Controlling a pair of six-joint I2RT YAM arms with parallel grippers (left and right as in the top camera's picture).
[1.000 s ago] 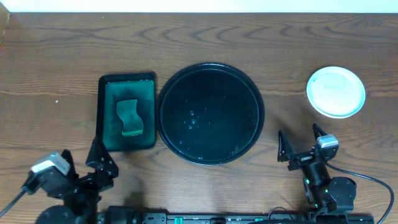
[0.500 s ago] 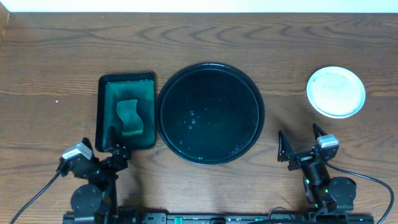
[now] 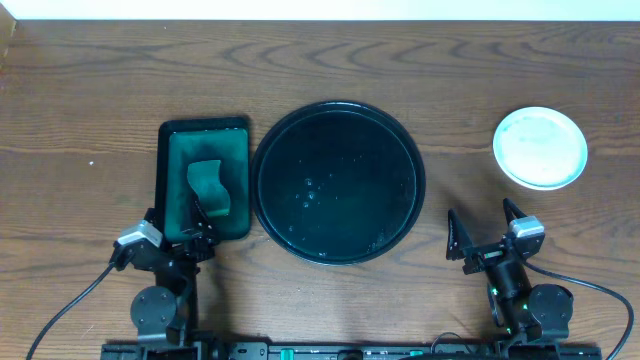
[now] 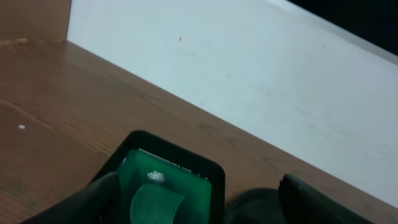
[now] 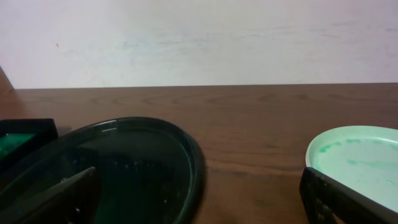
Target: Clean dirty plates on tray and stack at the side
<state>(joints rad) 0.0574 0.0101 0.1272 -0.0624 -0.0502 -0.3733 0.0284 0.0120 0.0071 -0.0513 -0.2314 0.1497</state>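
Observation:
The round black tray (image 3: 338,182) sits mid-table and holds only water droplets. A pale mint plate (image 3: 540,148) with faint green smears lies on the wood tabletop at the far right; I cannot tell whether others lie under it. My left gripper (image 3: 176,226) is open and empty at the near edge of the dark-green tray. My right gripper (image 3: 484,230) is open and empty, near and left of the plate. The right wrist view shows the black tray (image 5: 124,165), the plate (image 5: 360,158) and the open fingers (image 5: 199,202). The left wrist view shows open fingers (image 4: 199,208).
A rectangular dark-green tray (image 3: 172,180) with a green sponge (image 3: 207,188) lies left of the black tray; both show in the left wrist view, tray (image 4: 211,177) and sponge (image 4: 155,200). A white wall runs along the table's far edge.
My left arm has swung from the near left corner rightward and forward, up to the dark-green tray's near edge. The right arm, plate and trays have not moved.

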